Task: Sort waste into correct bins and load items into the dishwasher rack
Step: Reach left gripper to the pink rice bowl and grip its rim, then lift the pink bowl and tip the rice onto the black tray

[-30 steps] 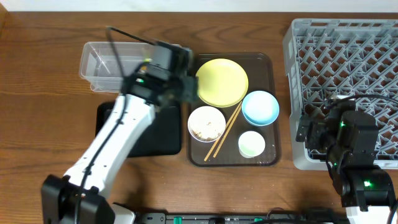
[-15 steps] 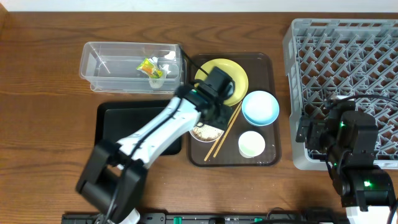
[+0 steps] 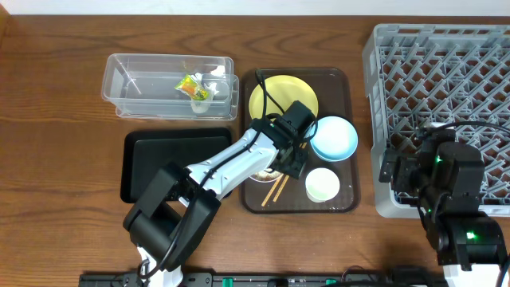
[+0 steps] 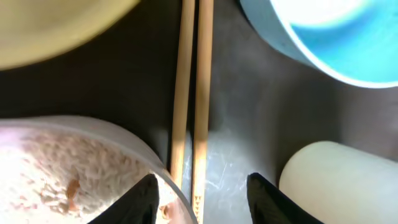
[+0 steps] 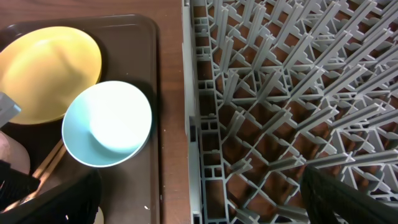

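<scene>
Far left: clear tub [image 3: 127,84] holds green-and-orange wrapper [image 3: 190,84]; black tray [image 3: 159,163] lies on its near side.

Centre, on brown tray [image 3: 344,84]: left gripper [image 4: 202,193] is low over chopsticks [image 4: 191,93]; fingers [image 4: 146,199] are apart, one on either side of the pair, no contact visible; white bowl of rice [image 4: 68,162] is just beside the left finger, pale cup [image 4: 342,180] to the right; yellow plate [image 4: 56,25] and blue bowl [image 4: 323,37] lie beyond.

Right: right gripper [image 5: 199,193] is spread wide, holding nothing, over the edge of the grey rack [image 3: 438,72].

Overhead, white bowl [image 4: 62,163] and chopsticks [image 3: 276,191] mostly beneath left arm [image 3: 231,159]; rack [image 3: 446,72] cropped at right edge
</scene>
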`<state>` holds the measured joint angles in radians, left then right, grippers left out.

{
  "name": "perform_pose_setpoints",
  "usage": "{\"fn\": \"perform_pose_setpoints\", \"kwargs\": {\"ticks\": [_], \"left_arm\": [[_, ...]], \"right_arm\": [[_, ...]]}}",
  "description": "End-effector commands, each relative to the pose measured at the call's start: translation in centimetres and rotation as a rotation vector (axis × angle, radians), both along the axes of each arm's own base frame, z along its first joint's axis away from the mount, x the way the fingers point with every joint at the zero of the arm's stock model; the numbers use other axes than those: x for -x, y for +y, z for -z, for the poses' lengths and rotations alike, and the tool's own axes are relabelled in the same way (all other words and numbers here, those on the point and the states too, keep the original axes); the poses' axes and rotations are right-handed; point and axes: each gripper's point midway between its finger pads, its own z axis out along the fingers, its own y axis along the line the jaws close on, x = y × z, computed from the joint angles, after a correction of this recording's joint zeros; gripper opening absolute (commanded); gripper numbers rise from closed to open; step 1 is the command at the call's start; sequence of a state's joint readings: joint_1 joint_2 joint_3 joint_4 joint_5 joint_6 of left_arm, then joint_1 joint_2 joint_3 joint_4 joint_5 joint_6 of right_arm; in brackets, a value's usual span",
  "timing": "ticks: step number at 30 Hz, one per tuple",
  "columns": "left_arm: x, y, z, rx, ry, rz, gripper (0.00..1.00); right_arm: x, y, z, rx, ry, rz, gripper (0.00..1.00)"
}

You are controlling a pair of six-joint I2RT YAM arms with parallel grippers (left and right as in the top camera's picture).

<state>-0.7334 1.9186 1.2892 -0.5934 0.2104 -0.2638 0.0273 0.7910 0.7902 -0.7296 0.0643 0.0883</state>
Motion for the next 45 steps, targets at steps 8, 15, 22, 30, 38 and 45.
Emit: {"fn": "perform_pose_setpoints", "kwargs": {"ticks": [8,15,22,30,38,45], "left_arm": [[-0.6,1.0,0.6,-0.054,-0.033,-0.021,0.34],[-0.5,1.1,1.1,-0.063,-0.024,-0.021,0.27],[0.1,1.2,1.7,-0.078,-0.003,-0.024,0.15],[0.1,1.4,0.2,-0.064,-0.019,-0.027,0.06],[0.3,2.8,-6.8,0.012,-0.100,-0.053,0.06],[0.4,7.8,-10.8,0.029,-0.091,-0.150,0.06]], "right_arm": [[-0.1,0.0,-0.8,-0.005,-0.020,0.007,0.99],[-0.1,0.0,-0.8,-0.005,-0.021,0.007,0.99],[-0.1,0.0,-0.8,-0.005,-0.018,0.007,0.99],[-0.1,0.0,-0.8,-0.005,-0.019,0.007,0.99],[-0.1,0.0,-0.8,-0.005,-0.018,0.007,0.99],[-0.1,0.0,-0.8,-0.005,-0.018,0.007,0.99]]}}
